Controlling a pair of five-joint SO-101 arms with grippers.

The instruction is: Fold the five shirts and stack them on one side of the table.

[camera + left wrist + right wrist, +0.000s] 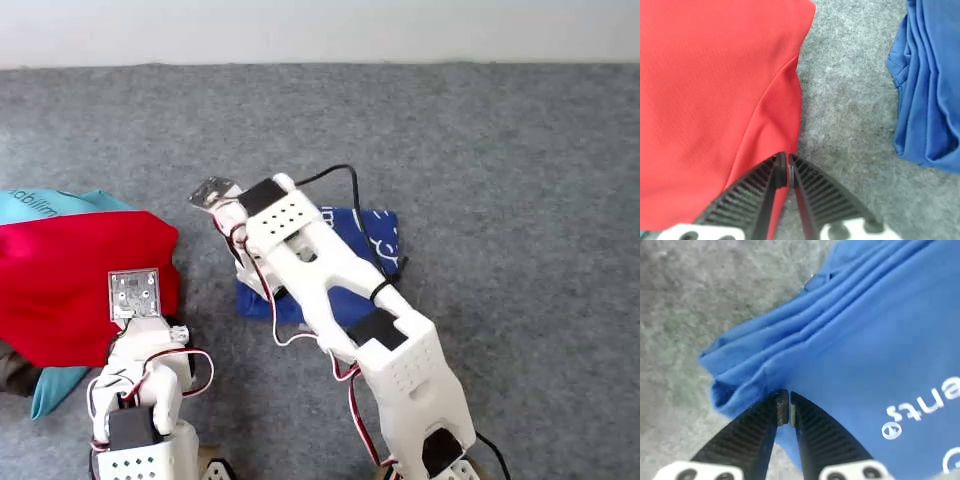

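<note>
High view: the grey table [500, 180] holds a red shirt [70, 270] at the left edge, spread over a teal shirt [60, 205] that shows above and below it; a bit of dark cloth [12, 372] pokes out beside them; a folded blue shirt [255, 300] lies near the middle, apart from the red one. The left arm [140, 400] stands at the near left, its wrist over the red shirt's right edge; the right arm [340, 290] stretches across the blue shirt, its wrist past that shirt's far left corner.

Left wrist view: the left gripper [788, 170] has its jaws closed tip to tip right at the red shirt's [710, 100] edge; whether cloth is caught between them I cannot tell; bare table [850, 125] separates red from the blue shirt [932, 90].

Right wrist view: the right gripper [785, 412] is closed on the blue shirt [865, 340] by its layered corner; creases run in toward the tips; white print shows on the cloth; table [680, 300] lies beyond the corner.
</note>
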